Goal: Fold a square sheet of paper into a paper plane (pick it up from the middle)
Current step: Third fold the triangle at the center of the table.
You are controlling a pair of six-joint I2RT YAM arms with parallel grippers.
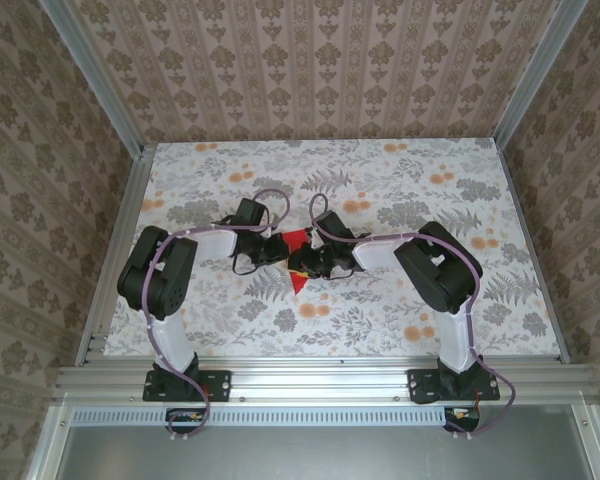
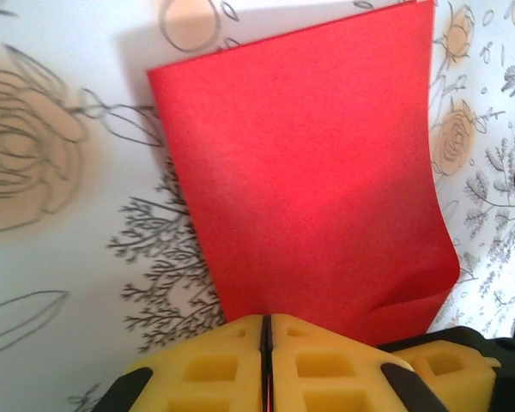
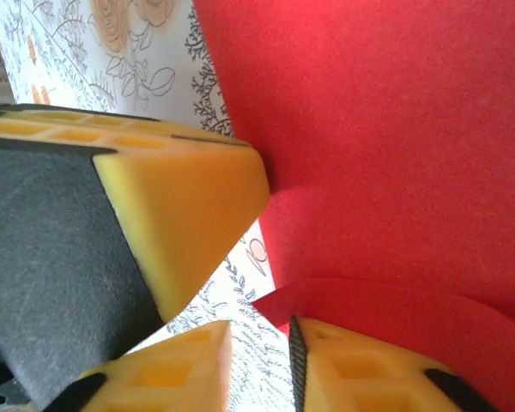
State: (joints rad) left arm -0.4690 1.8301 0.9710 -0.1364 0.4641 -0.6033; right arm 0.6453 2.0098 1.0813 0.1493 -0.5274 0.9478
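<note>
The red square sheet of paper (image 1: 297, 241) is at the middle of the table, between my two grippers. In the left wrist view it (image 2: 309, 172) rises as a broad flat panel with a bent flap at its lower right; no plane shape is in view. My left gripper (image 2: 266, 319) is shut on the sheet's near edge, its yellow fingers pressed together. My right gripper (image 3: 260, 330) is open, with bare table showing in the gap. The paper (image 3: 386, 129) lies behind the right gripper's right finger (image 3: 369, 369). From above, the left gripper (image 1: 277, 250) and right gripper (image 1: 313, 262) almost touch.
The floral tablecloth (image 1: 400, 190) covers the table, framed by aluminium rails (image 1: 320, 378) and patterned walls. One finger of the left gripper (image 3: 189, 189) looms close in the right wrist view. One finger of the right gripper (image 2: 446, 365) sits beside the left one.
</note>
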